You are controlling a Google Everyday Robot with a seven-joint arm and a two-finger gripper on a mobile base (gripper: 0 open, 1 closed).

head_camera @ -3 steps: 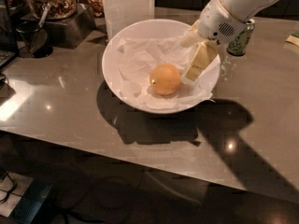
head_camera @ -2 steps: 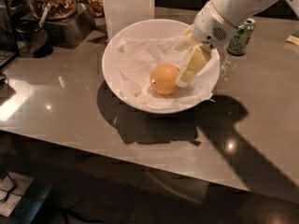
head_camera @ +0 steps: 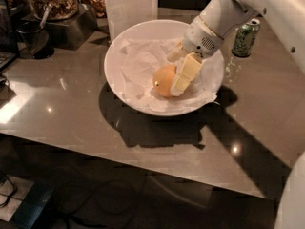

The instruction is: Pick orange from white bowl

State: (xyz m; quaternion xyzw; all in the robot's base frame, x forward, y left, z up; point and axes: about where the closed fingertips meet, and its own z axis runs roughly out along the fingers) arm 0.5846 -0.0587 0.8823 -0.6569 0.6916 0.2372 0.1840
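The orange (head_camera: 161, 81) lies in the white bowl (head_camera: 108, 56), on crumpled white paper (head_camera: 138, 63), a little right of the bowl's middle. My gripper (head_camera: 174, 74) reaches down into the bowl from the upper right. It is open. Its near cream finger (head_camera: 185, 74) covers the right side of the orange, and the far finger (head_camera: 174, 55) sits just behind the fruit. The orange rests on the paper and is not lifted.
A green can (head_camera: 245, 37) stands right of the bowl behind my arm. A tall white box (head_camera: 129, 4) stands behind the bowl. A nut container (head_camera: 52, 1) and a dark cup with a spoon (head_camera: 31, 39) are at the back left. The table's front edge (head_camera: 143, 168) runs across below.
My gripper has moved left and down inside the bowl, from beside the orange to straddling its right side. The orange and the bowl have not moved.
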